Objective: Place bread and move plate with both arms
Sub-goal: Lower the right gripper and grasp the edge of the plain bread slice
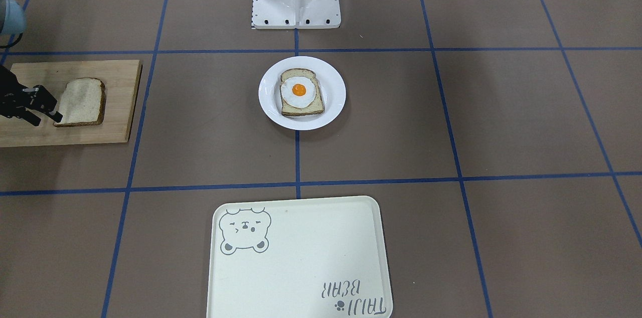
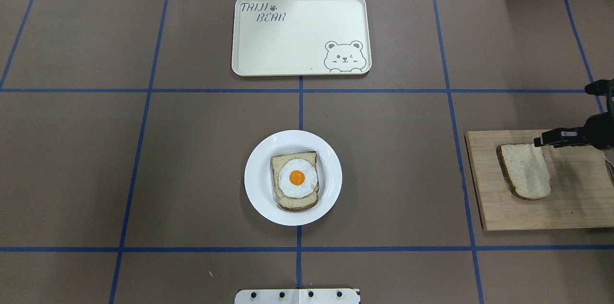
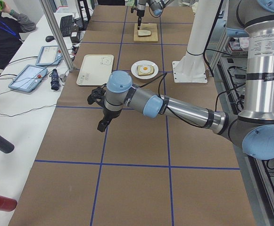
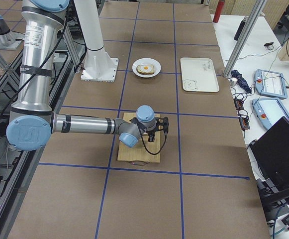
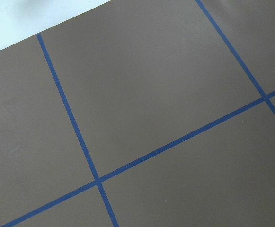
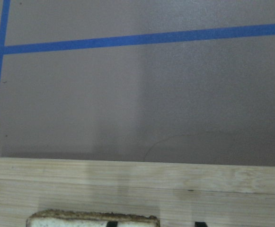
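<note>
Front-facing: right gripper (image 1: 46,120) lowered at outer edge of bread (image 1: 83,101), fingers parted. Bread seen on wooden board (image 1: 118,102) (dark crust, speckled crumb).
Overhead: glossy round plate (image 2: 254,177) set mid-table, loaded with egg-topped slice (image 2: 288,201). Cream rectangular tray (image 2: 288,45) lettered "TAIJI BEAR".
Left side: left gripper (image 3: 99,112) held above table, arm stretched high. Gripper is open and empty.

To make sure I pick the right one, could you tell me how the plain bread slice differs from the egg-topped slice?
The plain bread slice lies bare on the wooden cutting board; the egg-topped slice carries a fried egg on the white plate. The plain slice's crust looks darker than the egg-topped slice's. The right gripper is beside the plain slice, not the egg-topped one. Both are brown-crusted bread slices.
</note>
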Controlling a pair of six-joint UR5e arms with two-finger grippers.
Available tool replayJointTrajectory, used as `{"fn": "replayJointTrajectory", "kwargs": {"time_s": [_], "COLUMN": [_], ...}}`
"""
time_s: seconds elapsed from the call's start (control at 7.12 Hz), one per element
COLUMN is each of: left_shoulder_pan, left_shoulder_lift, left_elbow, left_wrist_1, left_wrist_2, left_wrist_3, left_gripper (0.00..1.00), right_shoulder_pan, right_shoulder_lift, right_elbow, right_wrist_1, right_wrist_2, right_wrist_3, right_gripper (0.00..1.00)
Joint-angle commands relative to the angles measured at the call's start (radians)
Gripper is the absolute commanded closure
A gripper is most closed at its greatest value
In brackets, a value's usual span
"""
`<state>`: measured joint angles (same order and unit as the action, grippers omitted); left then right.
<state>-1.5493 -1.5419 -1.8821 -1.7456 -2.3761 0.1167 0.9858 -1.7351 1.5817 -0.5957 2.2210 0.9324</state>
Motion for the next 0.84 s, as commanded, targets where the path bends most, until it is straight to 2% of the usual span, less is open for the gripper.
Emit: {"fn": "replayJointTrajectory", "kwargs": {"time_s": [0.0,0.28,0.42,0.7], "left_shoulder_pan": [0.000,0.000,0.000,0.000], "left_shoulder_lift": [0.000,0.000,0.000,0.000], "left_elbow": [0.001,0.003,0.003,0.005], "left_wrist_1": [0.000,0.000,0.000,0.000], "left_wrist_2": [0.000,0.000,0.000,0.000], "left_wrist_3": [0.000,0.000,0.000,0.000], "left_gripper": [0.02,0.02,0.02,0.02], "right_shoulder_pan": [-0.035,-0.048,-0.053,-0.061], "right_shoulder_lift": [0.000,0.000,0.002,0.002], "right_elbow": [0.001,0.003,0.004,0.014], "right_wrist_1": [0.000,0.002,0.001,0.000], "right_wrist_2": [-0.018,-0.020,-0.020,-0.020], "right_wrist_3": [0.000,0.000,0.000,-0.004], "right_gripper": [0.43,0.51,0.61,1.00]}}
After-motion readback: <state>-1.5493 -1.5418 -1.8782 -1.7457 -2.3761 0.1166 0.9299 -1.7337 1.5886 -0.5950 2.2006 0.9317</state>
